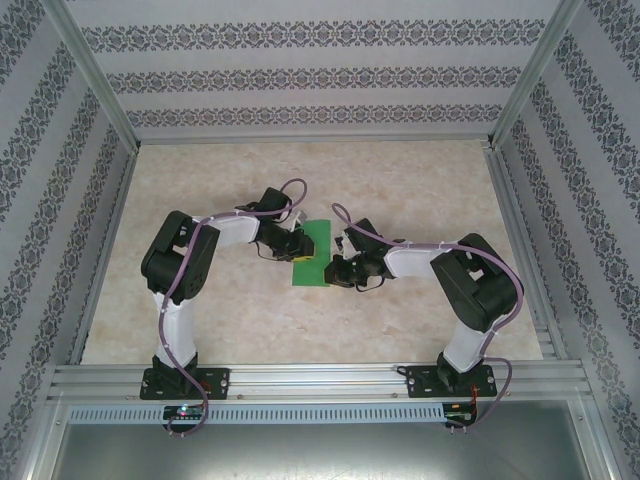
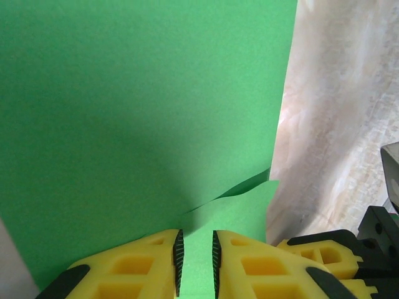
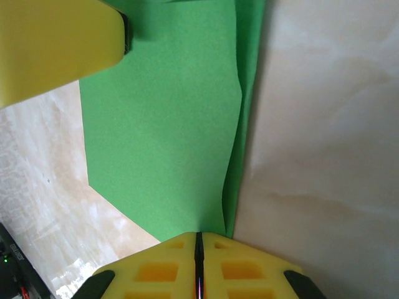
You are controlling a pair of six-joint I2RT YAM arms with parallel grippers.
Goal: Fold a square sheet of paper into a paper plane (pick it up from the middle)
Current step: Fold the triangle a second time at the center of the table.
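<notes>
Tabletop (image 1: 430, 200) spreads pale beneath both arms. The square sheet of paper (image 1: 318, 248) lies doubled over between the two tools. The right gripper (image 3: 198, 265) is closed flat on the sheet's near end. The left gripper (image 2: 196, 252) straddles a lifted flap, its jaws only narrowly apart. The upper layer buckles just ahead of the right fingertips, so a pull from that pinch could, I judge, skew the layers and spoil the crease. The sheet's long axis runs straight ahead of the right gripper, with the offset edges on that tool's right.

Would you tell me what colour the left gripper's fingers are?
Yellow fingers with black pads; clearest in the left wrist view.
</notes>
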